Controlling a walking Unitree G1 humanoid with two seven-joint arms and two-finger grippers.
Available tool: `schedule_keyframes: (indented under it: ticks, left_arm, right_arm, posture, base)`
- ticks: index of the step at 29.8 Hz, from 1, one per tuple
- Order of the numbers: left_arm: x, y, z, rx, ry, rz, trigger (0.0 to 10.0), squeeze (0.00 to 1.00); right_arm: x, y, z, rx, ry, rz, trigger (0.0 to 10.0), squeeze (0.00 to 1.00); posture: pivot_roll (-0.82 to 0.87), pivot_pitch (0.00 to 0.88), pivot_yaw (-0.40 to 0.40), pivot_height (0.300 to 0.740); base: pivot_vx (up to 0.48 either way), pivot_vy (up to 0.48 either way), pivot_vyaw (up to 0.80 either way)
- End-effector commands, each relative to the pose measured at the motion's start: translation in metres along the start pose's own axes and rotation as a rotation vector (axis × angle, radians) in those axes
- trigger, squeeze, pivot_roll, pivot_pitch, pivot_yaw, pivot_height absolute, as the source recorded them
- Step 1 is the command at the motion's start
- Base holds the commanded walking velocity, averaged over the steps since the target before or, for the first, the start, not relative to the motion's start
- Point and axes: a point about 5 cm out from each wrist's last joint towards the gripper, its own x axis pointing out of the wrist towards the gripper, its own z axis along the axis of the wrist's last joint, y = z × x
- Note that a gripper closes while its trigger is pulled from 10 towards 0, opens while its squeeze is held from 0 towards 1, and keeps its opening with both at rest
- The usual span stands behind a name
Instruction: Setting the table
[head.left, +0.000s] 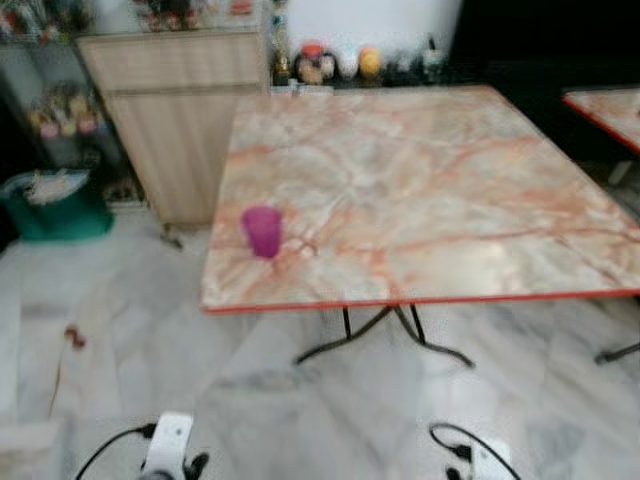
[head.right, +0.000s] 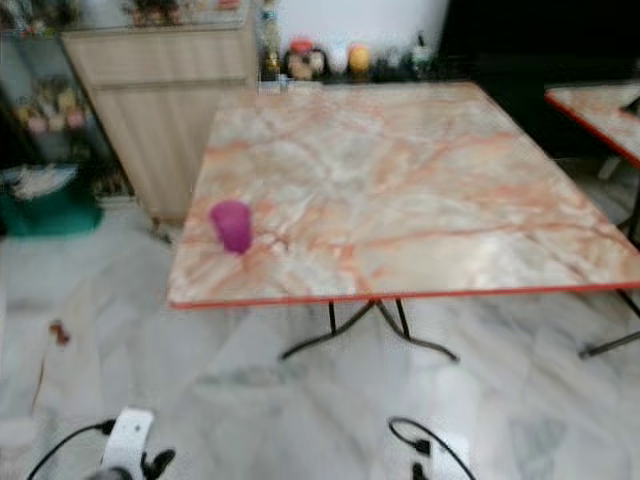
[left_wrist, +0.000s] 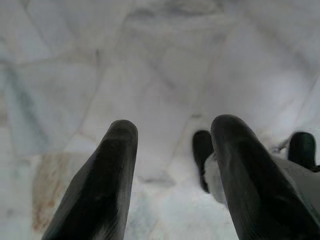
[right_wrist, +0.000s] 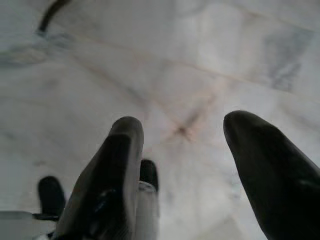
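A purple cup (head.left: 262, 231) is standing alone on the table (head.left: 430, 190), near its front left corner. Both the left gripper (left_wrist: 172, 150) and the right gripper (right_wrist: 182, 150) are hanging spread and empty over the floor (head.left: 250, 400) before the table, so most of the setting seems left.

The floor (head.left: 120, 300) is pale marble with grey veins, and everything below is placed from the wooden cabinet (head.left: 175, 120) at the back. A green tub (head.left: 58, 208) sits on the floor to its left. Behind the tub, still left of the cabinet, is a shelf (head.left: 55, 115) with small pink and yellow things on it. To the cabinet's right, along the white wall, stands a row of small round figures (head.left: 340, 63), too blurry to name. On the floor in front of the cabinet, nearer the camera, is a small brown spot (head.left: 75, 338).
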Motion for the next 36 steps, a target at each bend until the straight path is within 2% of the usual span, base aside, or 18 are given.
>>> schedule_keyframes:
  ticks: [1,16,25,36]
  left_arm:
    - [0.001,-0.006,0.000,0.001,0.009,-0.017,10.0,0.00]
    - [0.001,-0.007,-0.002,-0.011,0.004,-0.025,10.0,0.00]
    - [-0.001,-0.006,0.006,-0.009,-0.113,0.005,10.0,0.00]
    - [-0.003,-0.007,0.009,-0.003,-0.182,0.008,10.0,0.00]
  right_arm:
    - [0.000,-0.007,-0.001,-0.005,-0.003,-0.013,10.0,0.00]
    - [-0.001,-0.008,-0.002,0.010,0.006,-0.020,10.0,0.00]
    - [-0.001,-0.008,-0.004,0.005,0.009,-0.019,10.0,0.00]
    - [-0.001,-0.006,-0.004,0.007,0.004,-0.016,10.0,0.00]
  posture:
    - [0.02,0.000,0.006,0.740]
    - [0.03,0.000,0.001,0.740]
    - [0.03,0.000,0.011,0.740]
    - [0.03,0.000,0.015,0.740]
  base:
    - [0.000,0.000,0.00]
    - [0.000,0.000,0.00]
    - [0.000,0.000,0.00]
    - [0.000,0.000,0.00]
